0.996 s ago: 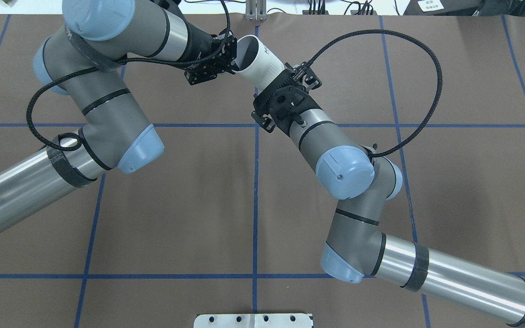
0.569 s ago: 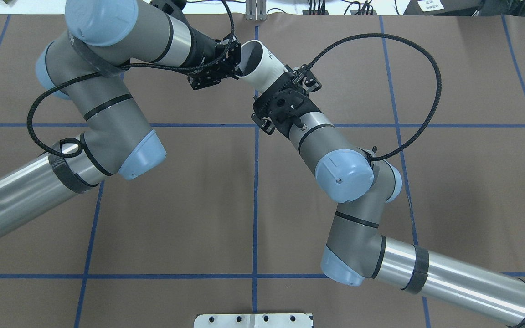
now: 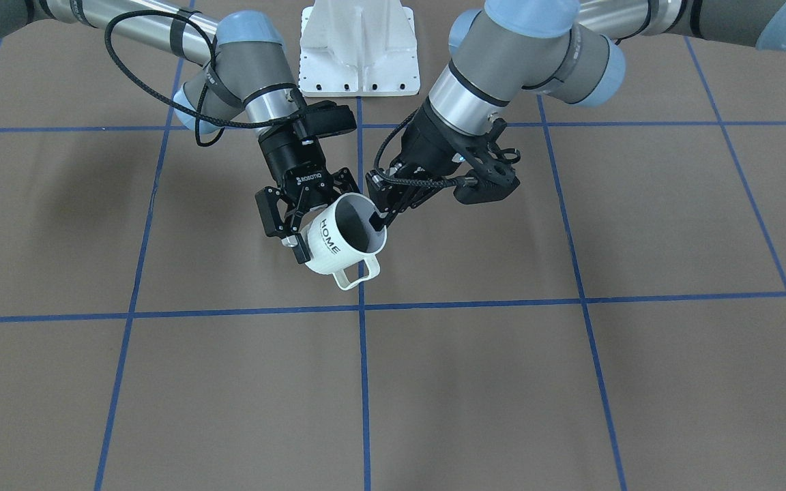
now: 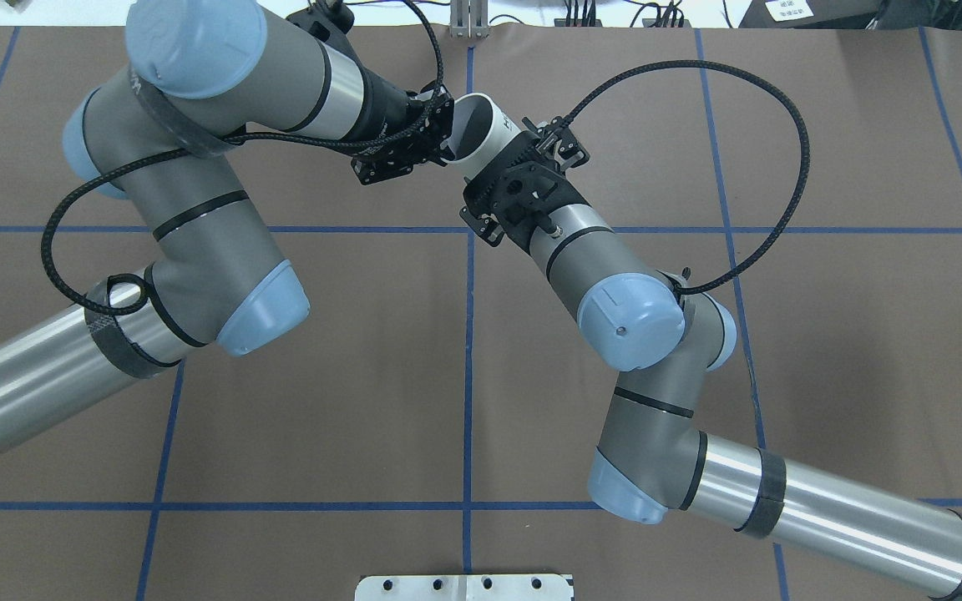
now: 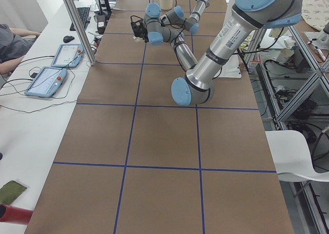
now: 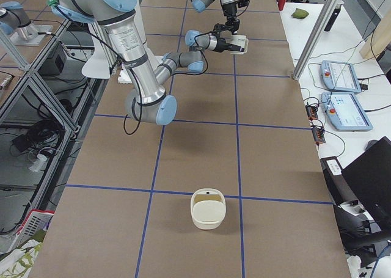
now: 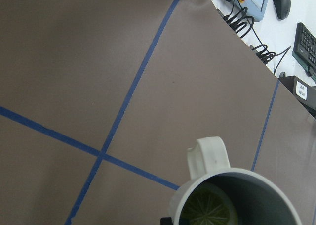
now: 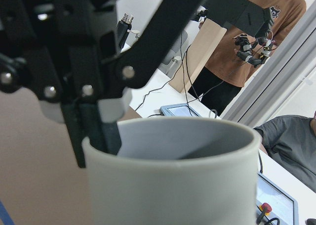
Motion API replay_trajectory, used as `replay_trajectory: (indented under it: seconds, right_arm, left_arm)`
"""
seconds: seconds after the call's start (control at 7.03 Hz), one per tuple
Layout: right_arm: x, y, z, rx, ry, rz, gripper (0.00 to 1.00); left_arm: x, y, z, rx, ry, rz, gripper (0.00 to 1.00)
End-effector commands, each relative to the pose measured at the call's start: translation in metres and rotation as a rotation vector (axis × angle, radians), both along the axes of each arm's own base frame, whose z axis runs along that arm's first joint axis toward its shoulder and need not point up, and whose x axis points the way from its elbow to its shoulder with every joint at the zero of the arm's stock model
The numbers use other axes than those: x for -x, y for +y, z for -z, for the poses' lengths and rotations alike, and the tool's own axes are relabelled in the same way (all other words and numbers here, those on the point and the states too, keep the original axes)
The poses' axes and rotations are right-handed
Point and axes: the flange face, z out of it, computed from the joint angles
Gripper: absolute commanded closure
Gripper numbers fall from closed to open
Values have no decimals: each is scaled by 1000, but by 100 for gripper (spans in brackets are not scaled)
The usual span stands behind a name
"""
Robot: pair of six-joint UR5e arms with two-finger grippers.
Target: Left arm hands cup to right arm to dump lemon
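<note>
holding the cup point(image 3: 330, 247) aloft between both claws, over the table's point(image 3: 570, 382) middle line. left claw point(image 3: 378, 219) is pinched on the rim, one finger inside. right claw point(image 3: 321, 221) stands wide astride the body; whether it bears on the walls i cannot tell. handover judged under way, with release and dump outstanding: lemon point(image 7: 205, 207) sits inside. cup axis lies tilted, claw to claw, base toward the right claw, mouth up toward the left, handle on the far side.
</note>
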Motion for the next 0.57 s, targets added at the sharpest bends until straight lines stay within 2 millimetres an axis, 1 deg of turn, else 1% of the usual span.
replay_trajectory:
  seconds: [0.0,0.43]
  right_arm:
    - [0,0,2,-2,-3,0,2]
    - [-2,0,3,-4,-7,-11,5]
  left_arm:
    - [-8,13,5,2,-2,-23,100]
    - [-9,14,5,-1,-1,-26,100]
